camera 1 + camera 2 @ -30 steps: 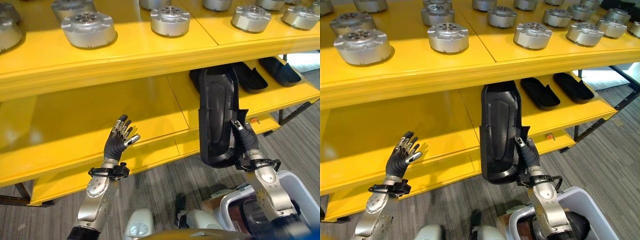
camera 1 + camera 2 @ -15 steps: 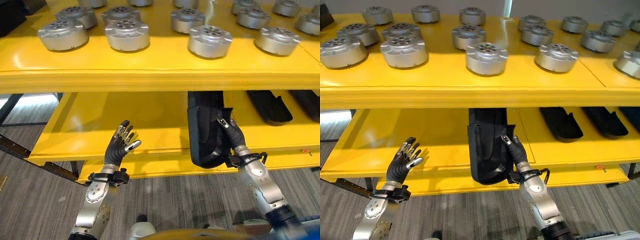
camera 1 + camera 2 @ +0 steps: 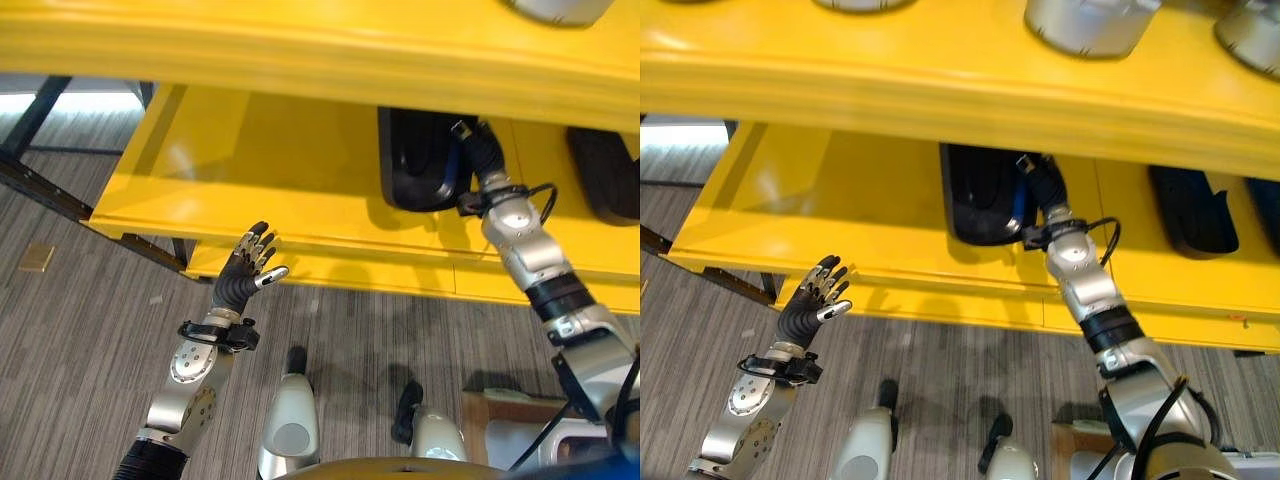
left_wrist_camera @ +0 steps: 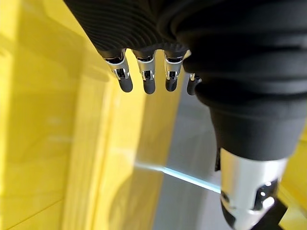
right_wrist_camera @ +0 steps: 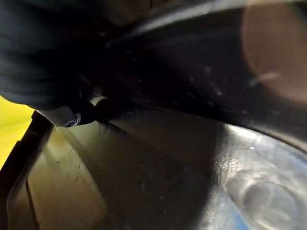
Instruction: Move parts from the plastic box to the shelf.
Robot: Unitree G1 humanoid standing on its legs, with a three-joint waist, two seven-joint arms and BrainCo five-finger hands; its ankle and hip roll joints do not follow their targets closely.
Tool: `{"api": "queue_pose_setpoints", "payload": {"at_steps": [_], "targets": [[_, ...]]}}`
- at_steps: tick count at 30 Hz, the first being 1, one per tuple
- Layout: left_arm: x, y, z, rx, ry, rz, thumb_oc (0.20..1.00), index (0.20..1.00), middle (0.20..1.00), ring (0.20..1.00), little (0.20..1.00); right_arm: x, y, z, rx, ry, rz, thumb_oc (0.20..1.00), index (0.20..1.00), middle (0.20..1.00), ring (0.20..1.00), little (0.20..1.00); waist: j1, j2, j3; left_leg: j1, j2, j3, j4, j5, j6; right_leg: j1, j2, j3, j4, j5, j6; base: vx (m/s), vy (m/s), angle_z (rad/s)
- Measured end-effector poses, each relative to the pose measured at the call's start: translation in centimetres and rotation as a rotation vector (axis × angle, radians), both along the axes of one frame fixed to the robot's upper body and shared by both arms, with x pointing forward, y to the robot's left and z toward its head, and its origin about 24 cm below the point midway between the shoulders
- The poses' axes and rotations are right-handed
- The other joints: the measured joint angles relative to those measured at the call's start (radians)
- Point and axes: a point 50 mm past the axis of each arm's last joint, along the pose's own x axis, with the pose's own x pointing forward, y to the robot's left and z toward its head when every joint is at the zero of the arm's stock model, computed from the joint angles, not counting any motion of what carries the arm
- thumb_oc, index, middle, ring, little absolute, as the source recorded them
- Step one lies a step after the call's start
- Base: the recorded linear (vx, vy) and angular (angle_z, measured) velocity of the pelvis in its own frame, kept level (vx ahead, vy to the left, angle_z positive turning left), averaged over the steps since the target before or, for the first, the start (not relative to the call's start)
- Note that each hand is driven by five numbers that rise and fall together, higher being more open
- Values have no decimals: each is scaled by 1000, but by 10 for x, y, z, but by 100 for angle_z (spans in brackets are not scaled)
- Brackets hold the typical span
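Yellow shelf (image 3: 890, 190) spans both eye views, two tiers. Upper tier carries silver round parts (image 3: 1085, 22), all cut off by the top edge. Over the lower tier is the black part (image 3: 985, 195) I'm placing: my right hand holds it just above the deck, far end hidden under the upper tier's lip, near end just inside the front edge. Another black part (image 3: 1193, 210) lies to its right on the same tier, well apart, also half hidden under the lip (a third dark edge shows at the far right, too cropped to identify).

My right hand (image 3: 1042, 183) reaches in under the lip beside the part's right edge. The dark cover and one finger show against the rim; the rest is tucked behind the part, gripping it. The right wrist view shows the part's (image 5: 158, 163) dark inner surface up close, a ridge running across, my hand (image 5: 72, 62) a dark mass with one bit of silver at the edge.

My left hand (image 3: 245, 278) is raised in front of the shelf edge over the grey striped floor (image 3: 90, 330), fingers spread and straight, holding nothing. The left wrist view confirms: fingertips (image 4: 146, 81) in a row, straight, yellow shelf face past them.
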Motion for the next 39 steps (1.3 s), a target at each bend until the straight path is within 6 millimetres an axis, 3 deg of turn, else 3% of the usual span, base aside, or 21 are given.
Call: {"api": "queue_pose_setpoints", "payload": {"at_steps": [3, 7, 12, 16, 23, 27, 38, 39], "targets": [[7, -6, 10, -16, -42, -21, 1000, 1000, 1000, 1000, 1000, 18, -17, 23, -63, 9, -119, 200, 200, 200, 200, 200, 1, 42, 49, -86, -10, -20, 116, -46, 16, -74, -24, 15, 98, -34, -2, -74, 27, 6], [9, -9, 17, -22, -69, -15, 1000, 1000, 1000, 1000, 1000, 26, -24, 19, -121, 78, -178, 200, 200, 200, 200, 200, 8, 44, 72, -149, -14, -20, 233, -85, 19, -138, -42, 42, 207, -67, 3, -78, 15, -1], [13, -16, 20, -27, -84, -31, 1000, 1000, 1000, 1000, 1000, 34, -54, 12, -144, 207, -344, 200, 200, 200, 200, 200, 1, 51, 82, -211, -21, -43, 376, -155, 27, -180, -67, 52, 336, -135, 4, -34, 10, 7], [11, -15, 19, -20, -75, -35, 1000, 1000, 1000, 1000, 1000, 33, -66, 9, -149, 245, -405, 200, 200, 200, 200, 200, 7, 52, 81, -219, -26, -44, 391, -162, 28, -192, -71, 61, 346, -139, 2, -16, 3, 0], [11, -16, 24, 16, -91, -64, 1000, 1000, 1000, 1000, 1000, 27, -89, 16, -345, 259, -504, 200, 200, 200, 200, 200, 10, 53, 80, -266, -38, -44, 397, -157, 32, -237, -81, 65, 354, -131, 14, -10, -3, 3], [14, -17, 30, 14, -117, -55, 1000, 1000, 1000, 1000, 1000, 21, -107, 24, -416, 254, -564, 200, 200, 200, 200, 200, 10, 53, 80, -283, -43, -48, 401, -157, 33, -252, -85, 62, 362, -135, 14, -17, -3, 5], [9, -15, 24, 16, -95, -36, 1000, 1000, 1000, 1000, 1000, 11, -130, 49, -540, 217, -645, 200, 200, 200, 200, 200, 3, 71, 91, -313, -50, -50, 420, -162, 32, -292, -96, 71, 405, -157, 16, 14, -7, 1], [9, -14, 25, 18, -98, -33, 1000, 1000, 1000, 1000, 1000, 11, -132, 58, -528, 205, -664, 200, 200, 200, 200, 200, 2, 73, 93, -327, -50, -50, 423, -162, 32, -307, -97, 71, 412, -157, 15, 0, 0, 0]]}}
